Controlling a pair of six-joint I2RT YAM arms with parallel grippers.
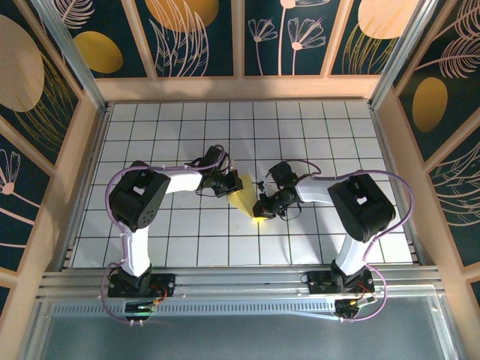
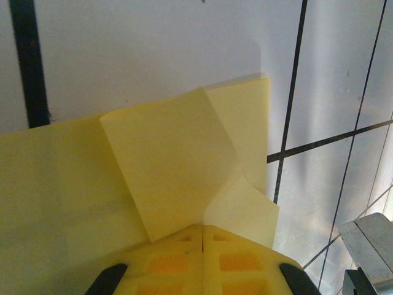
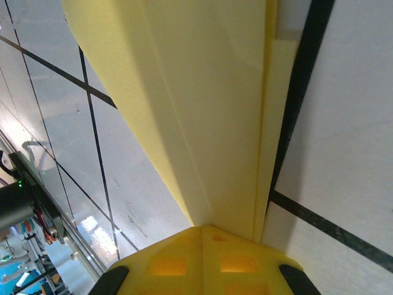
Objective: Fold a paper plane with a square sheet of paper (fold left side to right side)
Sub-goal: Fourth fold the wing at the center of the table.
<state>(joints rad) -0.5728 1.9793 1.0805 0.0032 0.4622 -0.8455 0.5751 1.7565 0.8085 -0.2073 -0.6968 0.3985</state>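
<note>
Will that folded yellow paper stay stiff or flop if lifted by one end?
Probably flops: the paper is thin, its layers bowing up. Likely light, so it may slide on the glossy table. Layered folds might stiffen it slightly.

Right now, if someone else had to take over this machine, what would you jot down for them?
Left tool: shut, tips on the yellow paper.
Right tool: shut, tips at the paper's narrow end. Unclear whether it is pinching or pressing.
Paper: mid-table, between both tools, lying in overlapping folded layers.
Done: several folds are in.
Left: probably the final folds, as it does not yet look like a finished plane.
</note>
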